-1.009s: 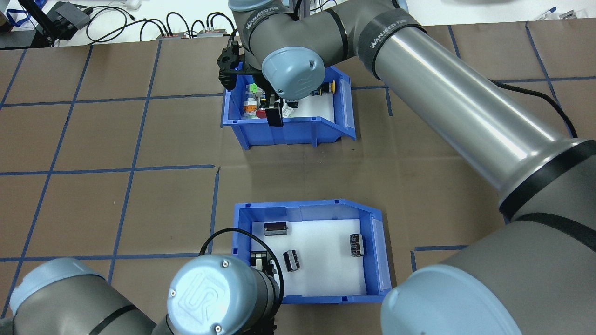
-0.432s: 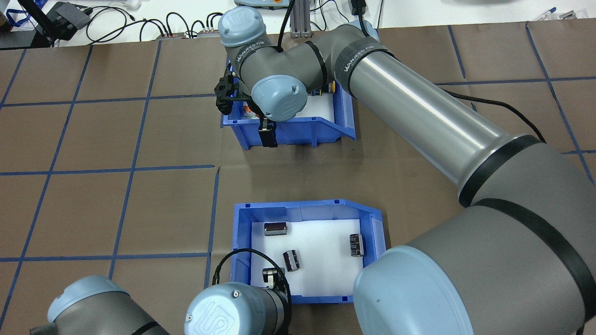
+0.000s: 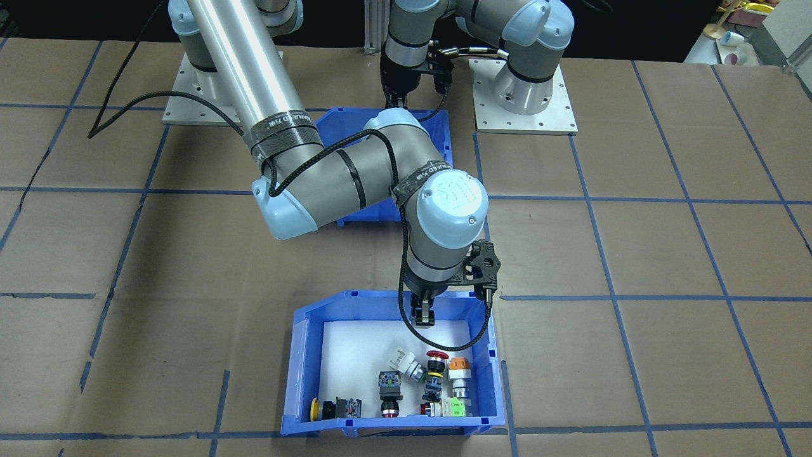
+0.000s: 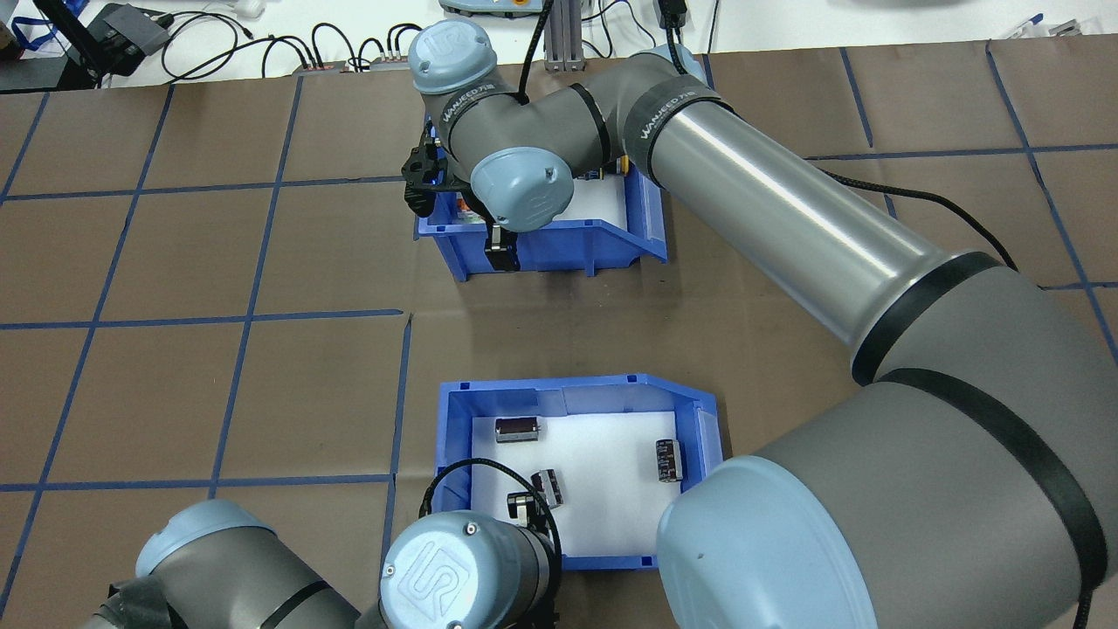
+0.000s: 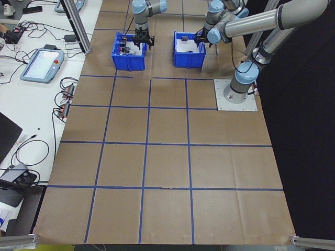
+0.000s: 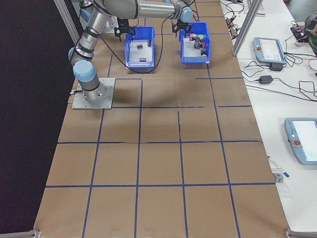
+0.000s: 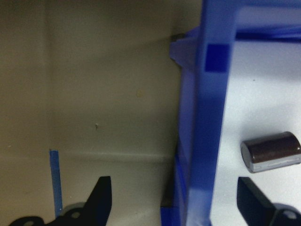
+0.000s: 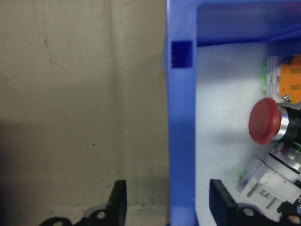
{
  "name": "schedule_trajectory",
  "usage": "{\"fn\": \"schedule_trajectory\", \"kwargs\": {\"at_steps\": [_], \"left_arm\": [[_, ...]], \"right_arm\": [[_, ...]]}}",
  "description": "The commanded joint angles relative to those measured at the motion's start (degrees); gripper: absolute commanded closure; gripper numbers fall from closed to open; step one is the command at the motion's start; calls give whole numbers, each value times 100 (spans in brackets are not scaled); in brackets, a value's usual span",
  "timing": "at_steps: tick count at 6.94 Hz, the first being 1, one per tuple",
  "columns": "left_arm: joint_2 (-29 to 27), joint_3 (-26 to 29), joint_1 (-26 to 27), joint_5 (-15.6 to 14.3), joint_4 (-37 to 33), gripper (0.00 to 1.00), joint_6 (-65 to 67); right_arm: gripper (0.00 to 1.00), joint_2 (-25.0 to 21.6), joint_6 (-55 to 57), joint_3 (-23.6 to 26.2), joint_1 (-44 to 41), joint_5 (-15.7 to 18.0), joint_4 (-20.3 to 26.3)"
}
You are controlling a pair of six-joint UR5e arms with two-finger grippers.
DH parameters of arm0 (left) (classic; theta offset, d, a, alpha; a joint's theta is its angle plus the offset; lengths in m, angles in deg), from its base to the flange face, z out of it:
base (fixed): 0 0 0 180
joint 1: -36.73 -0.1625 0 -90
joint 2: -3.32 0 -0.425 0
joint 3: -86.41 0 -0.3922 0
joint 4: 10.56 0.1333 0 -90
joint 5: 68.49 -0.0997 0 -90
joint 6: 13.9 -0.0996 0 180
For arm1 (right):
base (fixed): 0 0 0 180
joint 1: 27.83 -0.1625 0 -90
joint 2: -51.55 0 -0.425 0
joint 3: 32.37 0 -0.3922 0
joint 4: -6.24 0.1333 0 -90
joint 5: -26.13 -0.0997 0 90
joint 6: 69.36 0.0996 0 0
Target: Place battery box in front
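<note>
Bare desk [image 4: 262,262] lies between the battery box [image 4: 454,437] and the switch bin [image 4: 646,227]; the right arm [image 4: 786,218] spans overhead, crowding that side.

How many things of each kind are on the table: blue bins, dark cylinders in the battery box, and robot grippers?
Blue bins: 2, the battery box and the switch bin
Dark cylinders: 3 ()
Grippers: 2, the left gripper and the right gripper, each open astride a bin wall
Total: 7
</note>
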Motion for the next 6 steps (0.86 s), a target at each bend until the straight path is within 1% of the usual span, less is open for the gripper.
{"fn": "schedule_trajectory", "kwargs": {"at_steps": [1,2,3,4,5,6], "left_arm": [[-309,0,2,0,36,36,26],[-310,17,2,17,97,72,9],[-310,17,2,18,263,97,-17],[-301,17,2,-35,552,100,-69],[-240,26,-7,-61,546,100,-87],[-83,78,-42,-88,476,100,-96]], "right_arm": [[88,-84,13,-31,9,9,-16],[93,-171,13,-66,17,35,-16],[94,-320,4,-66,44,53,-7],[95,-548,-66,12,174,227,37],[95,-750,-197,83,358,394,124],[95,-900,-442,257,613,404,125]]}}
